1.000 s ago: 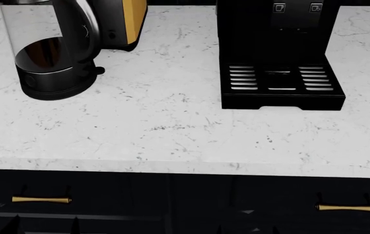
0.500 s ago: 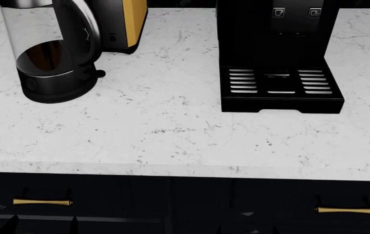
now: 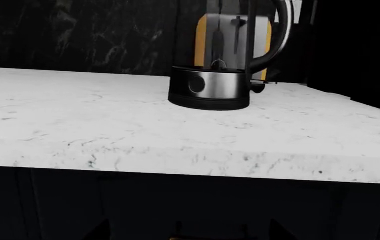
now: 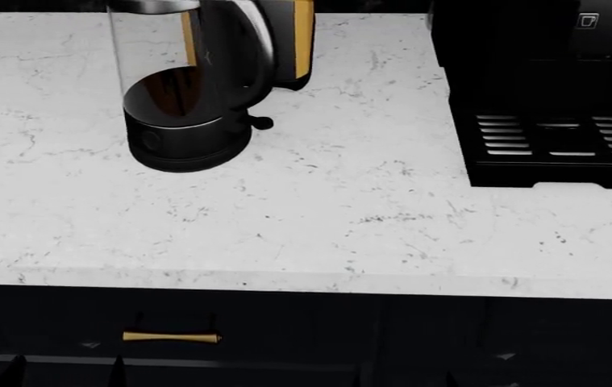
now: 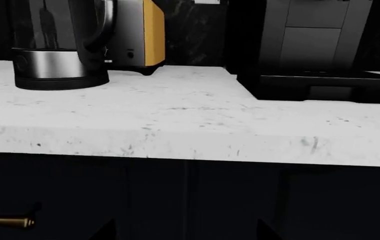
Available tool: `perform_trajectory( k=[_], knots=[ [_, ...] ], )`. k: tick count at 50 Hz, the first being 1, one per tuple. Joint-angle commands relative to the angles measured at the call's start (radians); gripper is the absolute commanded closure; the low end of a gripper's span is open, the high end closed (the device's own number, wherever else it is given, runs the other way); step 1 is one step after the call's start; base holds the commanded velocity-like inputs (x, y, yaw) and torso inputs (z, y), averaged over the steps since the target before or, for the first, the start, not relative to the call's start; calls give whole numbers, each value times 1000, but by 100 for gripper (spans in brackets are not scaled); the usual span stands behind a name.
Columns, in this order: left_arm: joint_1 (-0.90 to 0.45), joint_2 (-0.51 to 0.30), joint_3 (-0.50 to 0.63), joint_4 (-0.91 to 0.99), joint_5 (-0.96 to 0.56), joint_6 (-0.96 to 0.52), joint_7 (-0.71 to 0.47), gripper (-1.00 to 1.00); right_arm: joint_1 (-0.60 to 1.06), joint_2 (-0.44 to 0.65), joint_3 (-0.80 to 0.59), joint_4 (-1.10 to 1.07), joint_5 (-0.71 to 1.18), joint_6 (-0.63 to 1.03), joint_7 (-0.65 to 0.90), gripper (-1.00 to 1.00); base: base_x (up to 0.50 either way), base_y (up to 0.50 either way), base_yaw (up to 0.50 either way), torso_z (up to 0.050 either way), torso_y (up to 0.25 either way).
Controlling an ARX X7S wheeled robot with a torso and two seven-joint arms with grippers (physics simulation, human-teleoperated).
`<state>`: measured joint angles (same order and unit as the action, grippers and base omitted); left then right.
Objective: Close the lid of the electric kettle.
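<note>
The kettle [image 4: 187,97] stood upright on the white marble counter [image 4: 317,210], toward the back at the robot's left, its glass body rising out of the head view so that its top and lid were cut off (whether the lid was up or down could not be told). Just behind it, and partly seen through the glass, sat a black-and-gold appliance [image 4: 289,40], close to the kettle's curved handle [image 4: 257,56]. Well apart on the right stood the black coffee machine [image 4: 547,89] with its slotted drip tray [image 4: 559,137]. Open counter lay between the two. Below the counter's front edge ran dark cabinet fronts with a gold drawer pull [image 4: 171,337]. Neither gripper showed in any view, so the state of the fingers could not be told, nor could the kettle be placed relative to them; both wrist cameras looked at the counter from just above its height.
</note>
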<state>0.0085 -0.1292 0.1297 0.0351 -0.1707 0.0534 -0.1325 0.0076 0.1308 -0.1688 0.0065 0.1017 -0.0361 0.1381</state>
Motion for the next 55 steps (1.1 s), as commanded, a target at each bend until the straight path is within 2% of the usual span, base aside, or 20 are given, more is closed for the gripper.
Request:
perform_trajectory(
  k=[1, 18, 31, 32, 33, 34, 35, 37, 38, 39, 42, 48, 52, 54, 55],
  knots=[
    [-2, -8, 9, -7, -8, 5, -10, -100, 0, 8, -15, 2, 1, -5, 9, -100, 0, 500, 0, 0, 0],
    [-5, -18, 23, -10, -15, 1, -26, -100, 4, 17, -22, 3, 16, -2, 25, -100, 0, 496, 0, 0, 0],
    [-5, -30, 29, 10, -28, -23, -39, -100, 7, 24, -31, 3, 26, 6, 33, -100, 0, 0, 0, 0, 0],
    [-3, -180, 22, 160, -178, -173, -126, -100, 60, 160, 10, -147, 146, 156, 102, -100, 0, 0, 0, 0, 0],
    [15, -30, -128, 310, -28, -323, 24, -100, 46, 10, 147, -297, -4, 306, -48, -100, 0, 0, 0, 0, 0],
    [0, 22, -139, 460, 56, -473, 174, -100, 62, -58, 143, -447, -139, 456, -198, -100, 0, 0, 0, 0, 0],
    [-128, -1, -174, 610, -19, -623, 210, -100, 187, -18, 121, -597, -132, 606, -243, -100, 0, 0, 0, 0, 0],
    [-163, -3, -190, 910, -38, -923, 211, -100, 223, -9, 118, -897, -129, 906, -251, -100, 0, 0, 0, 0, 0],
    [-175, -7, -190, 959, -40, -1073, 209, -100, 241, -6, 118, -915, -126, 1056, -255, -100, 0, 0, 0, 0, 0],
    [-199, -7, -202, 975, -53, -1155, 212, -100, 267, 1, 115, -931, -126, 1142, -259, -100, 0, 0, 0, 0, 0],
    [-261, -16, -219, 1010, -93, -1240, 206, -100, 341, 3, 124, -976, -106, 1251, -284, -100, 0, 0, 0, 0, 0],
    [-432, -181, -276, 1011, -594, -1339, -137, -100, 530, 47, 92, -1052, -98, 1478, -304, -100, 0, 0, 0, 0, 0],
    [-537, -202, -358, 1004, -824, -1431, -261, -100, 616, 69, 94, -1053, -64, 1542, -300, -100, 0, 0, 0, 0, 0],
    [-592, -211, -388, 1004, -907, -1474, -314, -100, 667, 96, 126, -1053, 57, 1578, -232, -100, 0, 0, 0, 0, 0],
    [-621, -209, -409, 998, -955, -1502, -338, -100, 699, 119, 168, -1053, 186, 1603, -155, -100, 0, 0, 0, 0, 0]
  ],
)
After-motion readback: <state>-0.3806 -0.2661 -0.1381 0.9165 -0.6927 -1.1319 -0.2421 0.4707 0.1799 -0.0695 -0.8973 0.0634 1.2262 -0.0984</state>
